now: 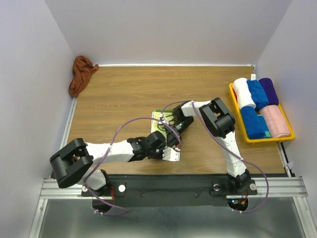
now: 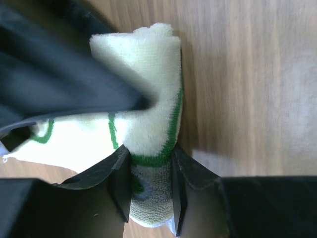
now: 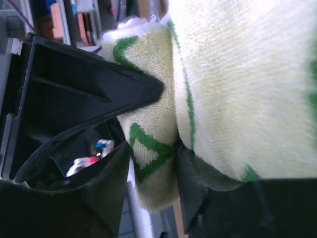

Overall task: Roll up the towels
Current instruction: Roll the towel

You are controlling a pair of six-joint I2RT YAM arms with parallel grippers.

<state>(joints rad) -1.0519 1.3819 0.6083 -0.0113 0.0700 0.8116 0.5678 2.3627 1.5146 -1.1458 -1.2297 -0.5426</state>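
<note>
Cream towel [image 1: 159, 120] mid-surface [image 1: 124, 94], part rolled, long axis near-to-far. Left claw [image 2: 151, 163] clamped on near end; right claw [image 3: 153, 148] pinching fold at same end. Rust-brown towel [image 1: 81, 74] bunched far left, on left arm's side.

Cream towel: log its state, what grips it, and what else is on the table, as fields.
cream towel: partly rolled, middle of the table, near the arms
left end effector: closed on the roll's end
right end effector: fingers on either side of a towel fold, touching it
brown towel: crumpled, far left corner, untouched
tray: yellow, right side, holds rolled towels
</note>
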